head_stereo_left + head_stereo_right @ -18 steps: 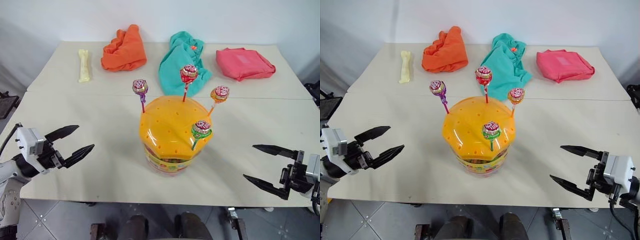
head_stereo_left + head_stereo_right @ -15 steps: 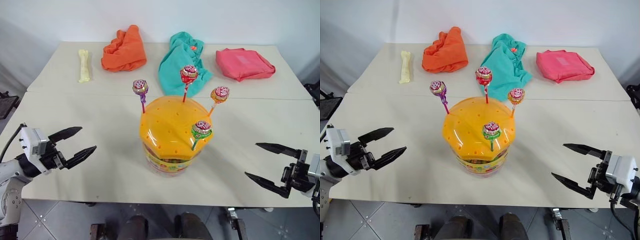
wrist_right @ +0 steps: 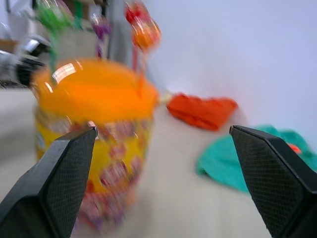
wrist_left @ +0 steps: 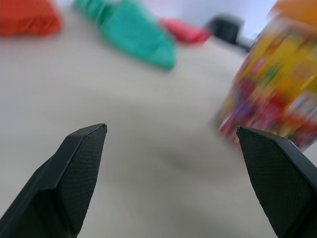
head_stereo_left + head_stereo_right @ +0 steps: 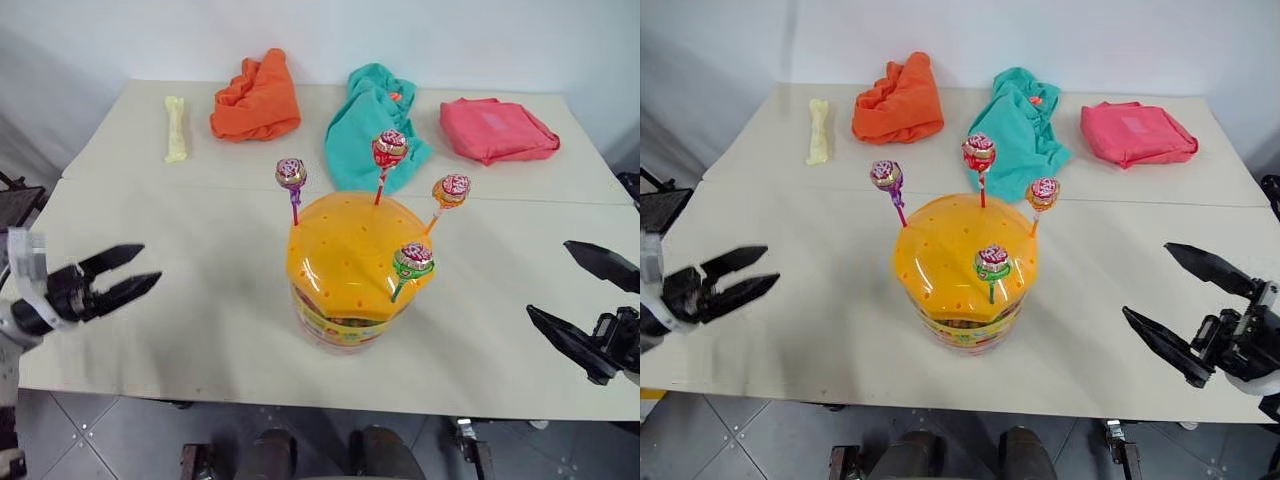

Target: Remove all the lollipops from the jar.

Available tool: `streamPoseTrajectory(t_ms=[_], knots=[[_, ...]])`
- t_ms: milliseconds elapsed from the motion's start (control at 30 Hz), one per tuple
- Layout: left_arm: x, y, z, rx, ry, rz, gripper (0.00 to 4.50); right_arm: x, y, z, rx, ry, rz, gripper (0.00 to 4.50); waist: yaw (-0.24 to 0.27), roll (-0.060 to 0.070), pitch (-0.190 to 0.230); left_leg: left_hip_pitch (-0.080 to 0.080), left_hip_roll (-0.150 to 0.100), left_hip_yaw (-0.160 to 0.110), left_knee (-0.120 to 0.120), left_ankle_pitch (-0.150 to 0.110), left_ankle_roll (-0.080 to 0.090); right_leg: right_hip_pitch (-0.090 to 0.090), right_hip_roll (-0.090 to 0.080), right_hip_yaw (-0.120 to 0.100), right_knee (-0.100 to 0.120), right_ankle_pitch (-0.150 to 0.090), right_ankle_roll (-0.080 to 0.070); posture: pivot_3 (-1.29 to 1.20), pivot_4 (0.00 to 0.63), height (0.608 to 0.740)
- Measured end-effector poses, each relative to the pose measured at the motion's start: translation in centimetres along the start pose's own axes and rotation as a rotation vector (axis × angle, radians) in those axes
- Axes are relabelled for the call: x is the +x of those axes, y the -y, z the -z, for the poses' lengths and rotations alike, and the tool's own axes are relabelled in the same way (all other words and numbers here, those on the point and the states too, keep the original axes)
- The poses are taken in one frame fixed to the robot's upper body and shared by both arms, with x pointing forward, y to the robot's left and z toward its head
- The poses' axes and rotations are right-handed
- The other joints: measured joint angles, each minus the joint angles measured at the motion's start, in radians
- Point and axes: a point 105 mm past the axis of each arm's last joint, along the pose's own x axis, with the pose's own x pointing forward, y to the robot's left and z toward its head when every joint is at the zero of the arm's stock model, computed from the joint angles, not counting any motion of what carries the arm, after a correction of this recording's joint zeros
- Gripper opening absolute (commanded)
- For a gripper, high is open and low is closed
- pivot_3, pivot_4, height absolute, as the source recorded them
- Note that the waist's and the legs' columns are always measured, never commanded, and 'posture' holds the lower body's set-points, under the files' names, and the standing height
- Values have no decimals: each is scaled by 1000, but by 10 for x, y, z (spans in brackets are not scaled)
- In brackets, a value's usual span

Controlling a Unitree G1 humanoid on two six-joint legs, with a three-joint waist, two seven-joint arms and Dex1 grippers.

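You're at the start, with all four lollipops [image 5: 390, 150] standing in the jar [image 5: 352, 270] mid-surface and both the left gripper [image 5: 128, 272] and right gripper [image 5: 585, 300] empty, fingers apart, well off to either side, so bring one in over a stick.

Left gripper [image 5: 120, 275] and right gripper [image 5: 585, 300] gape, empty.

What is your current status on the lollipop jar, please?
Left end effector and right end effector open, empty, either side of jar. Four lollipops standing in lid. Nothing in the way.
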Motion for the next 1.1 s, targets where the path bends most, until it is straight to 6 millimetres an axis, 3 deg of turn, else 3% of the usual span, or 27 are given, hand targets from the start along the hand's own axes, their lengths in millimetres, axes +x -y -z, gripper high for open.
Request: streamPoseTrajectory(t_ms=[133, 300, 567, 667, 1033, 1100], knots=[[42, 21, -29, 79, 16, 218, 4457, 8, -11, -9, 3, 20, -47, 4500, -5, 0, 0, 0, -1, 1, 0, 0, 0, 0, 0, 0, 0, 0, 1, 0, 150, 740], [89, 38, -33, 120, 49, 389, 4457, 11, -12, -10, -8, 22, -58, 4500, -8, 0, 0, 0, -1, 1, 0, 0, 0, 0, 1, 0, 1, 1, 1, 0, 150, 740], [127, 59, -36, 134, 94, 524, 4457, 8, -12, -4, -10, -6, -49, 4500, -8, 0, 0, 0, -1, 3, 1, 0, 1, 0, 2, 2, 6, 1, 1, 0, 150, 740], [134, 65, -42, 111, 114, 568, 3913, 10, -13, -1, -7, -5, -54, 4500, -8, 0, 0, 0, -1, 3, 1, 0, 1, -1, 2, 2, 6, 1, 1, 0, 150, 740], [142, 73, -35, 42, 110, 627, 435, 14, -11, 0, -13, 8, -37, 4500, -7, 0, 0, 0, -1, 2, 1, 0, 1, -1, 2, 2, 3, 1, 1, 0, 150, 740], [147, 76, -33, 46, 109, 638, 26, 15, -9, 1, -11, 12, -34, 4500, -4, 0, 0, 0, -1, 2, 1, 0, 1, 0, 2, 2, 1, 1, 2, 0, 150, 740]])
